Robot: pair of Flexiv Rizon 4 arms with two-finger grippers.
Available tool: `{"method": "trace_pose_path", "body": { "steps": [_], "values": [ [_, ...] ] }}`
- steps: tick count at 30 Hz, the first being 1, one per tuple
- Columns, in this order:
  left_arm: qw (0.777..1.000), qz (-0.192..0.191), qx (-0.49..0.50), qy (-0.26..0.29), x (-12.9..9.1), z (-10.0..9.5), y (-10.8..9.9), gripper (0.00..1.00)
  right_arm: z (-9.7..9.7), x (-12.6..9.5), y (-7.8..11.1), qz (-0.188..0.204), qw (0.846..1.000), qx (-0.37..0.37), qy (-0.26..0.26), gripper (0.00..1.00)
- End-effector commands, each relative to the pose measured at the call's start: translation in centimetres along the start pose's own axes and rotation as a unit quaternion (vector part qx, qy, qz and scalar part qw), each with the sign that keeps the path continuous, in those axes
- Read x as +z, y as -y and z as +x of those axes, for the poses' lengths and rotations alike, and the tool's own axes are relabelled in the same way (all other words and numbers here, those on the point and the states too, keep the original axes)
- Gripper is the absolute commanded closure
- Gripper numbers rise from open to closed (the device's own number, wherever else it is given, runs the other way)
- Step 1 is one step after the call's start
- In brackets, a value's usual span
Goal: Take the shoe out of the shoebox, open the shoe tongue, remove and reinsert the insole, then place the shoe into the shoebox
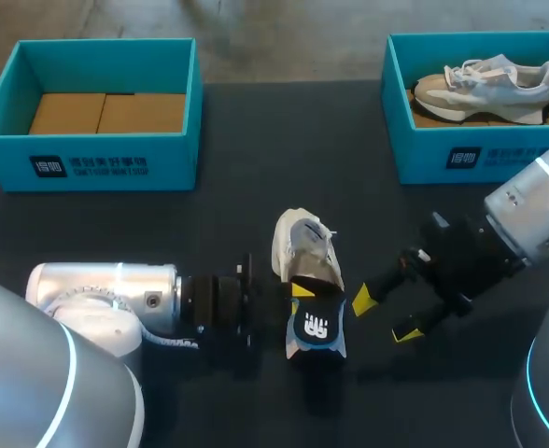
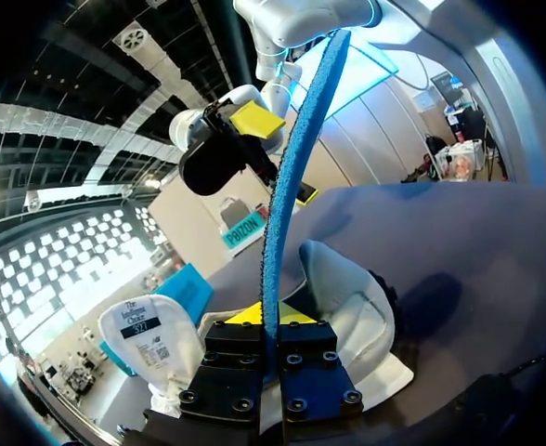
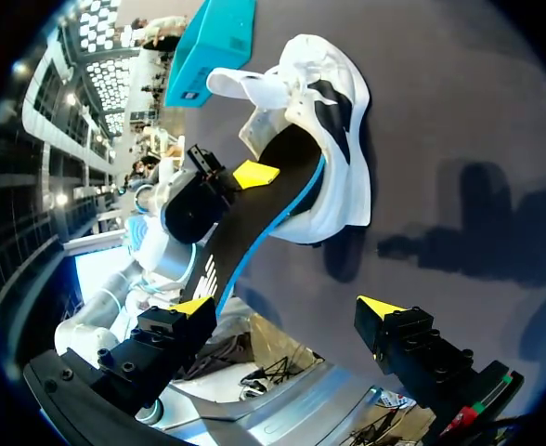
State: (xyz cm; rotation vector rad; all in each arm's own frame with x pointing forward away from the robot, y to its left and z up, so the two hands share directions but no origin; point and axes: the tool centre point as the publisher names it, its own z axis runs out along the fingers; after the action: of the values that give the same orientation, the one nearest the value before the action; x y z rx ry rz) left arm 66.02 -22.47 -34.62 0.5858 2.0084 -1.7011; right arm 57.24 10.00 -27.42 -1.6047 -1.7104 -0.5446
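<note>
A white shoe [image 1: 302,245] lies on the dark table's middle, tongue [image 2: 150,336] folded open. Its insole [image 1: 316,329], black on top with a blue underside and a white logo, sticks out of the shoe's opening toward me. My left gripper [image 1: 301,291] is shut on the insole's edge; in the left wrist view the insole [image 2: 280,214] rises edge-on from between the fingers [image 2: 271,318]. My right gripper [image 1: 383,315] stands open just right of the insole, holding nothing. In the right wrist view the open gripper [image 3: 287,308] faces the shoe [image 3: 333,139] and insole [image 3: 254,228].
An empty teal shoebox [image 1: 92,154] stands at the back left. A second teal shoebox [image 1: 461,154] at the back right holds a grey shoe [image 1: 485,82]. My left arm [image 1: 106,299] lies low along the table's front left.
</note>
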Motion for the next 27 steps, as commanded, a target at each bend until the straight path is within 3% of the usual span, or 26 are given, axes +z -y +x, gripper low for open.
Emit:
{"method": "trace_pose_path", "body": {
  "steps": [1, 11, 16, 20, 27],
  "values": [
    [1.000, -0.002, 0.001, -0.004, 0.14, 0.14, 0.18, 1.00, 0.02, 0.11, 0.12, -0.002, 1.000, 0.000, 0.000, 0.00],
    [1.000, -0.007, 0.002, -0.007, 0.15, 0.21, 0.40, 1.00, 0.02, 0.11, 0.12, -0.002, 1.000, 0.000, 0.000, 0.00],
    [1.000, -0.008, 0.003, -0.008, 0.25, 0.26, 0.57, 0.90, 0.02, 0.11, 0.12, -0.002, 1.000, 0.000, 0.000, 0.00],
    [1.000, -0.008, 0.004, -0.009, 0.36, 0.30, 0.76, 0.91, 0.02, 0.11, 0.12, -0.002, 1.000, 0.000, 0.000, 0.00],
    [1.000, -0.009, 0.004, -0.009, 0.44, 0.30, 1.05, 0.76, 0.02, 0.11, 0.12, -0.002, 1.000, 0.000, 0.000, 0.00]
  ]
}}
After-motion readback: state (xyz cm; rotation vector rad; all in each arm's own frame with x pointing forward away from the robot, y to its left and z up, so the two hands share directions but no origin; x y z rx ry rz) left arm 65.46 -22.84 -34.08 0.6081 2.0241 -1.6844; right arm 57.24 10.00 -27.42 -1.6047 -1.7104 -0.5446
